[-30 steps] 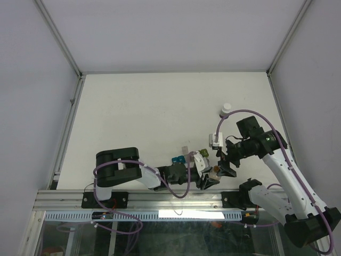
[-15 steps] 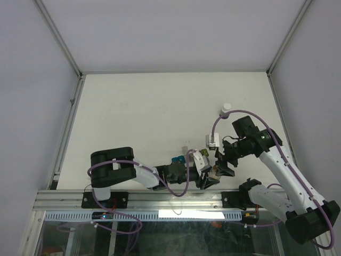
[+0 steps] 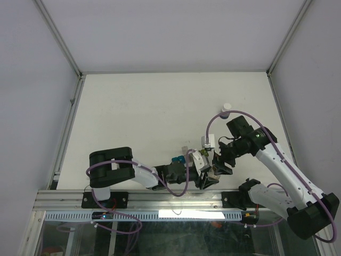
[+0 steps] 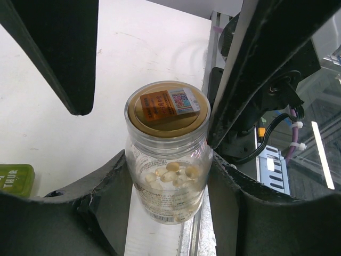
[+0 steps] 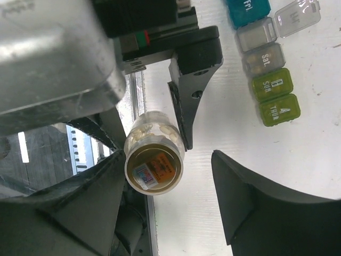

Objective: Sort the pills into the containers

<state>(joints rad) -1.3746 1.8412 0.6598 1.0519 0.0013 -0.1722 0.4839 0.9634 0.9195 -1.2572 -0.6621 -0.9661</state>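
Note:
A clear pill jar (image 4: pixel 168 160) with a gold lid (image 4: pixel 166 109) and an orange label holds several pale pills. My left gripper (image 4: pixel 167 184) is shut on its body near the table's front edge (image 3: pixel 209 178). My right gripper (image 5: pixel 176 205) is open at the lid end of the jar (image 5: pixel 154 160); one finger lies against the jar, the other stands apart. The containers (image 5: pixel 266 69) are a strip of teal, grey and green compartments on the table, one lid (image 5: pixel 297 16) flipped open; they also show in the top view (image 3: pixel 184 158).
A small white bottle (image 3: pixel 226 109) stands on the table behind the right arm. The metal front rail (image 3: pixel 160 200) runs just below the jar. A green compartment (image 4: pixel 16 178) lies at the left of the left wrist view.
My right arm has barely moved, and its open gripper is closing at the jar's lid. The left gripper still holds the jar in about the same place.

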